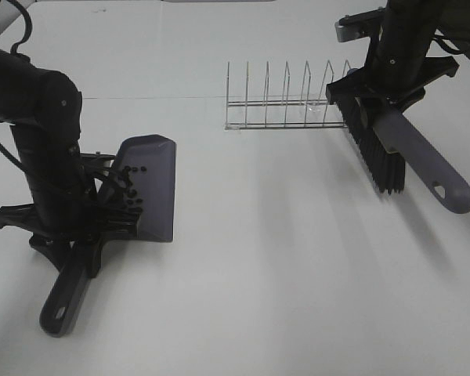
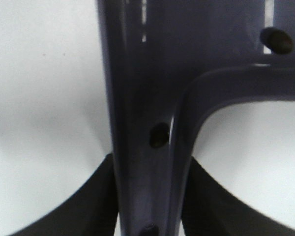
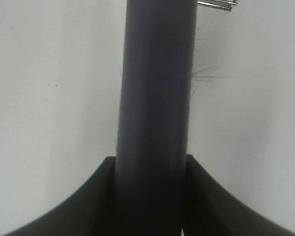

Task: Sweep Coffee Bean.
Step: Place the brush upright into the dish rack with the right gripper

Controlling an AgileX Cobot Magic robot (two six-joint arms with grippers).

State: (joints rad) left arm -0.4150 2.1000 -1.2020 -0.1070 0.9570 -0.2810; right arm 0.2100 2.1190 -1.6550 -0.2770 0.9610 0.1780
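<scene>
Looks like this one's pretty much wrapped up, going by how things lie. The white bench [image 1: 298,274] shows no stray beans anywhere I can spot. The grey-purple plastic dustpan [image 1: 155,196] sits at the left of the overhead frame. The brush with the grey handle and black bristles [image 1: 411,157] is way over in the upper right, right by the thin wire rack [image 1: 286,102] and well apart from the pan. The small dark oval coffee beans [image 1: 129,184] are bunched in the lower-left part of the pan, toward the handle end. The left wrist view shows a couple lodged right in the handle's channel. What's left, I'd guess, is just putting the tools down or tipping the pan out.

Claws: the left claw [image 2: 150,196] is clamped snug on the dustpan handle, both fingers pressed against its sides. The right claw [image 3: 150,196] is closed the same way round the brush handle, no gap showing. Can't tell whether the bristle tips touch the bench.
</scene>
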